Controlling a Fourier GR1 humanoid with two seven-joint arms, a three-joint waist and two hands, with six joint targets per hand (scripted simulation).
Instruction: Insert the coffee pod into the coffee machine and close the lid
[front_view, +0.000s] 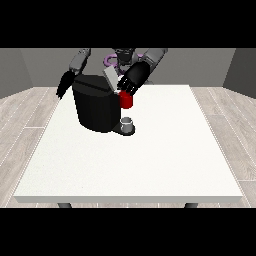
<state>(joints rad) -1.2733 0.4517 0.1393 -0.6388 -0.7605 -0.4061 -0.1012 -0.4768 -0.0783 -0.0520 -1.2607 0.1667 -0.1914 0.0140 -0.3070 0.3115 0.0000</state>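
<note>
The robot hand (131, 81) at the view's right hovers, fingers curled, over the coffee machine (95, 102); a pod looks light, stiff, pinchable by its sides.

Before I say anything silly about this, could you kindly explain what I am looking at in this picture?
This is one view, taken from across a white table, facing a humanoid robot that stands behind it, small at the top. Because it faces you, its sides are mirrored.

The large black box on the table is a coffee machine, with a grey lid raised at its top. A red thing at the machine sits at its front, and below that a small grey cup stands on the machine's base.

The black hand at the view's right reaches to the machine's top, just above the red thing, fingers curled. Whether it holds anything, I cannot tell. The hand at the view's left hangs beside the machine, holding nothing.
</note>
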